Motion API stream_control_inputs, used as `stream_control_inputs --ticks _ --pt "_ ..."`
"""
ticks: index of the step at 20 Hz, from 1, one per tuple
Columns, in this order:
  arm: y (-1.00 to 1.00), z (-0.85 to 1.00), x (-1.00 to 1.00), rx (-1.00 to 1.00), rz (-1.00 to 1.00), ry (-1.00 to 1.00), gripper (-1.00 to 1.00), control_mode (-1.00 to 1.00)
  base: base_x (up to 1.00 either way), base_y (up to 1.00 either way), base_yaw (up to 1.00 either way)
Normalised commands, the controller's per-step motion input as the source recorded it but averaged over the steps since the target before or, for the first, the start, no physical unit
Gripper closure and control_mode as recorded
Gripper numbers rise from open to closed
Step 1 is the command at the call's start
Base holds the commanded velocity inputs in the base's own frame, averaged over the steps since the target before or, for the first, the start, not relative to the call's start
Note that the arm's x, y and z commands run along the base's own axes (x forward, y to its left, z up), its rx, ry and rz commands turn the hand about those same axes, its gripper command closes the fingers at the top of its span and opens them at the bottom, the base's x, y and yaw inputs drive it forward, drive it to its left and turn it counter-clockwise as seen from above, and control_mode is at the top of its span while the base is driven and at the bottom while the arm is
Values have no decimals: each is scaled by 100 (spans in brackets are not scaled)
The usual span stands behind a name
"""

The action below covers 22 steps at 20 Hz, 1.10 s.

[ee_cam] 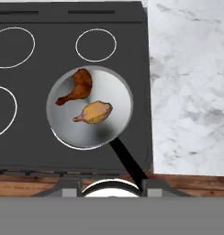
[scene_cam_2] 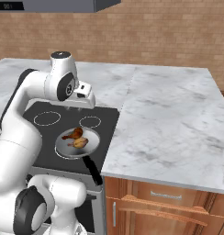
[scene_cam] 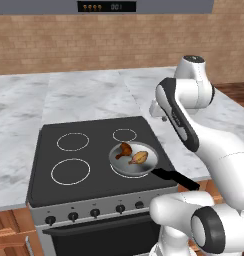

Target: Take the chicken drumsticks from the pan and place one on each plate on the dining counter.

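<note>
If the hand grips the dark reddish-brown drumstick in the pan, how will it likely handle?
The dark reddish-brown drumstick looks small, so probably light. Its tapered shape, thick body to thin bone end, may pivot in a grip. Lying on the smooth round grey metal pan, it could slide if nudged.

1. A home kitchen is shown by a black stovetop [scene_cam: 94, 155] with four burner rings and an oven's knobs [scene_cam: 73, 216]
2. Marble countertops [scene_cam_2: 178, 119], a brick wall [scene_cam: 69, 45] and wood cabinets [scene_cam_2: 169, 206] are seen around it

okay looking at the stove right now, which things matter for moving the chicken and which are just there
For the job: dark drumstick, golden drumstick, pan.

Just there: stovetop, marble counter, stove knobs, brick wall.
</note>
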Motion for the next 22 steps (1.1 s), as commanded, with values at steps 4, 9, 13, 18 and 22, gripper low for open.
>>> stream_control_inputs --ticks 4,9,13,18,22 --pt "2 -5 0 0 0 3 -100 -100 0 0 0" --pt "19 -26 -1 0 -1 2 -100 -100 0 0 0" --pt "22 -39 -6 0 -2 2 -100 -100 0 0 0" --pt "13 -42 -16 0 -4 1 -100 -100 0 0 0" --pt "9 -40 -14 0 -3 0 -100 -100 0 0 0"
